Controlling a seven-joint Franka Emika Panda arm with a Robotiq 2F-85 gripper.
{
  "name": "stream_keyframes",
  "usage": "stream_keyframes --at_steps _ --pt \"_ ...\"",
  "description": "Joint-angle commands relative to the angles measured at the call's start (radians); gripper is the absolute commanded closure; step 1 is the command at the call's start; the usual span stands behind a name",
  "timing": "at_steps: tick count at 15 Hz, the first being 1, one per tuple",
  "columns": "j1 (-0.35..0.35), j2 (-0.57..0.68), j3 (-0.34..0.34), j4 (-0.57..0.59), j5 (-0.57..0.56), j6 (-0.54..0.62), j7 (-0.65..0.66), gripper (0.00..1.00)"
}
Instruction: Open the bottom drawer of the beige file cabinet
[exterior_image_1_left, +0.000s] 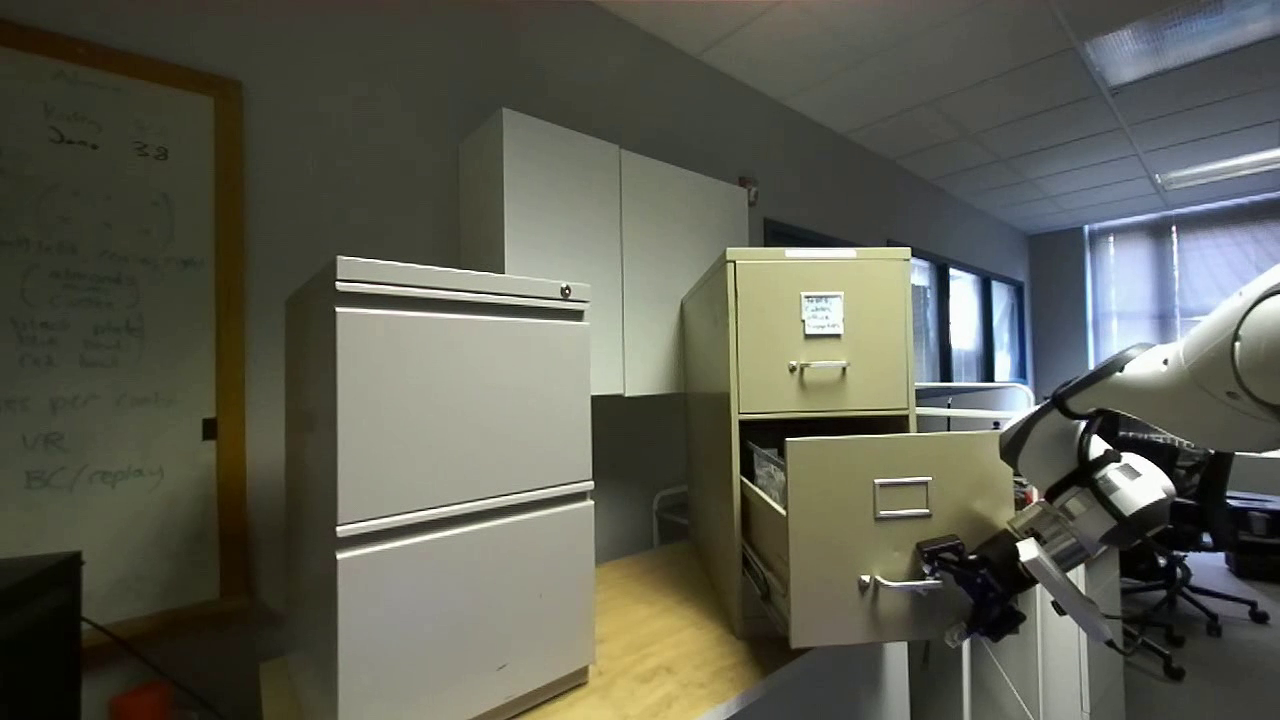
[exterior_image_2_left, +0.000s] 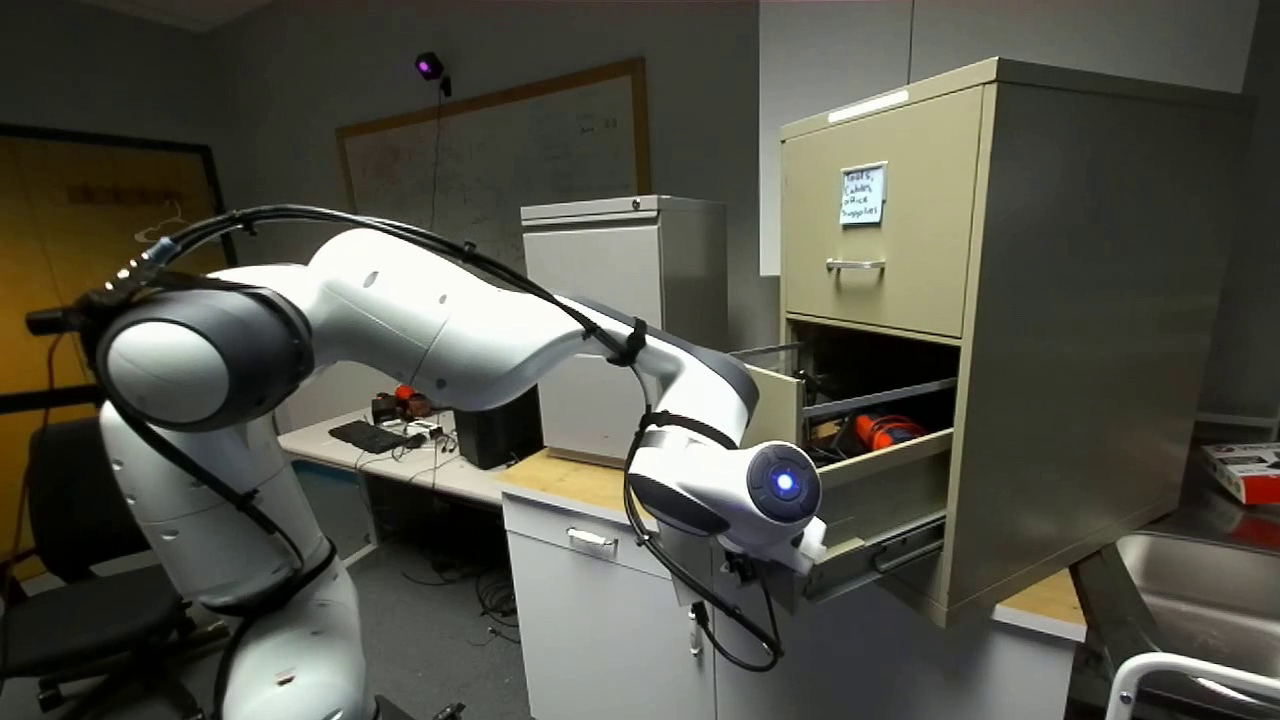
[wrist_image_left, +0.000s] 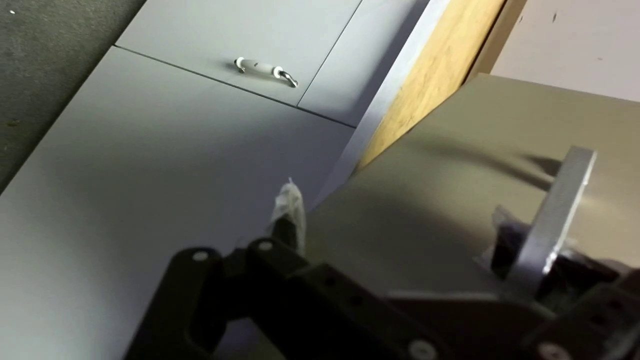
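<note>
One flat metal bottom drawer (exterior_image_1_left: 900, 545) jutted from the beige file cab. (exterior_image_2_left: 1075, 330) on the woodgrain desk (exterior_image_1_left: 650, 610); jaws stood apart, one fingertip (wrist_image_left: 506, 252) behind the bar hdl. (wrist_image_left: 556, 215); grey wall (exterior_image_1_left: 370, 150) & whiteboard (exterior_image_1_left: 110, 300) beyond.

Seemingly an office: whiteboard (exterior_image_1_left: 110, 330), beige file cabinet (exterior_image_2_left: 1060, 320), desk (exterior_image_2_left: 400, 468), wheeled chair (exterior_image_2_left: 85, 610).

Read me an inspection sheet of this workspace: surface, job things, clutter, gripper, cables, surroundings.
Surface: wood-look countertop under the beige file cabinet and pale grey cabinet.
Job's things: bottom drawer standing open; top drawer shut.
Clutter: orange item inside the open drawer, only partly visible.
Gripper: jaws apart, one seemingly hooked behind the drawer handle.
Cables: black cables strapped along the arm, one looping below; more on the floor.
Surroundings: framed whiteboard, metal sink.
</note>
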Motion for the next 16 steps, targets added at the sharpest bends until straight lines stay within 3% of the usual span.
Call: stream_keyframes --at_steps 1,9,16 --pt "0.011 -0.144 -0.005 -0.084 -0.029 0.073 -0.083 0.0" --pt "0.024 -0.307 0.0 -0.179 -0.09 0.169 -0.004 0.0" --pt "0.06 -0.354 0.03 -0.192 -0.126 0.354 0.085 0.0"
